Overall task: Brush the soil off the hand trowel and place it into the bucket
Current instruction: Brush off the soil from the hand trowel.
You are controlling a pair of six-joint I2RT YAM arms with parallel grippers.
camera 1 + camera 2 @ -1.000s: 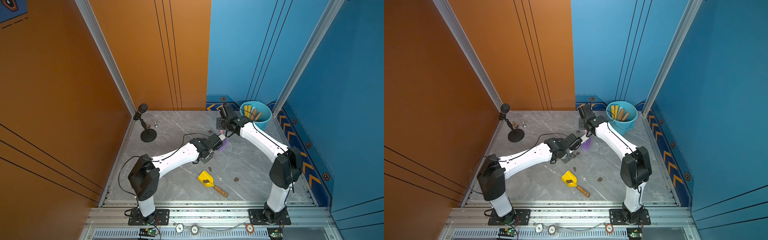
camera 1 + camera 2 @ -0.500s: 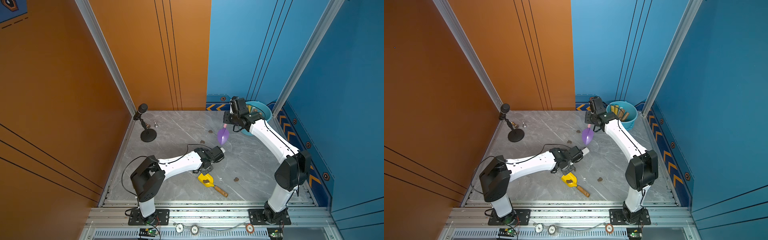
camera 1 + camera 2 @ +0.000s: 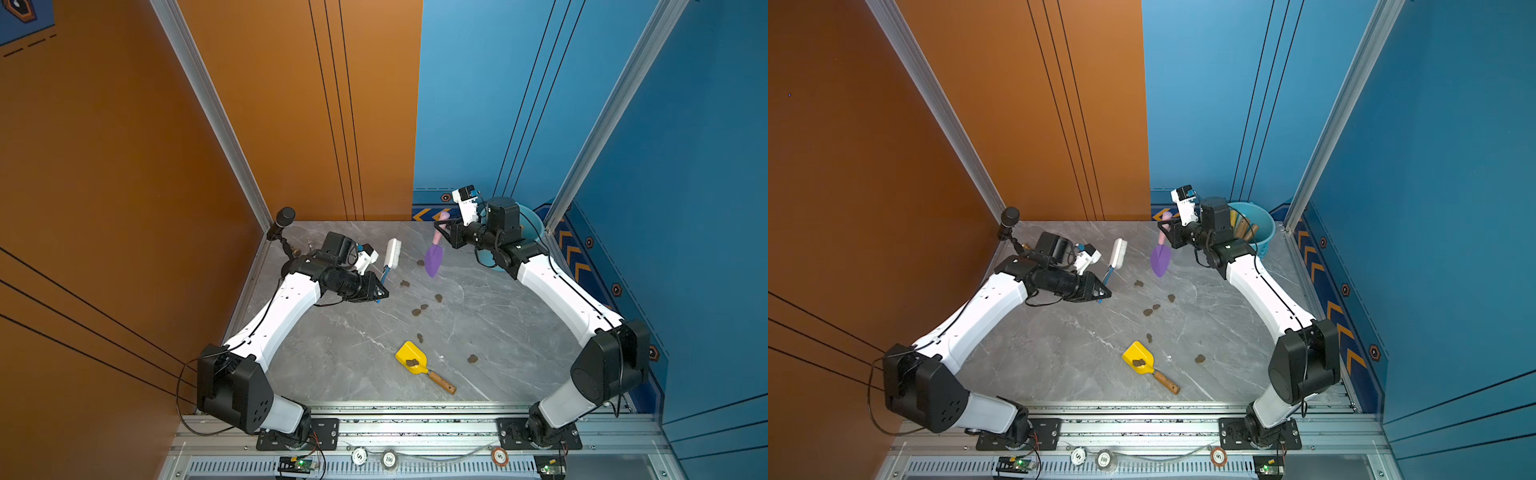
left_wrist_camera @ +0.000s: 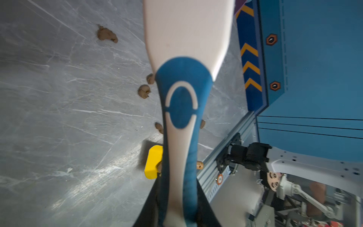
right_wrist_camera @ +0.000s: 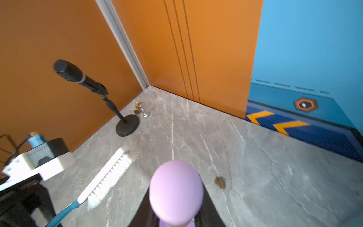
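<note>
Grey marble top (image 3: 340, 357), purple trowel (image 3: 432, 261) w/ pink handle (image 3: 437, 236) above.

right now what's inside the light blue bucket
In a top view the bucket holds several wooden handles sticking up. The right arm covers part of it, so the bottom and whatever the handles belong to cannot be seen.

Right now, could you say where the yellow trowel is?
In both top views the yellow trowel lies near the front rail, a soil lump on its blade.
</note>
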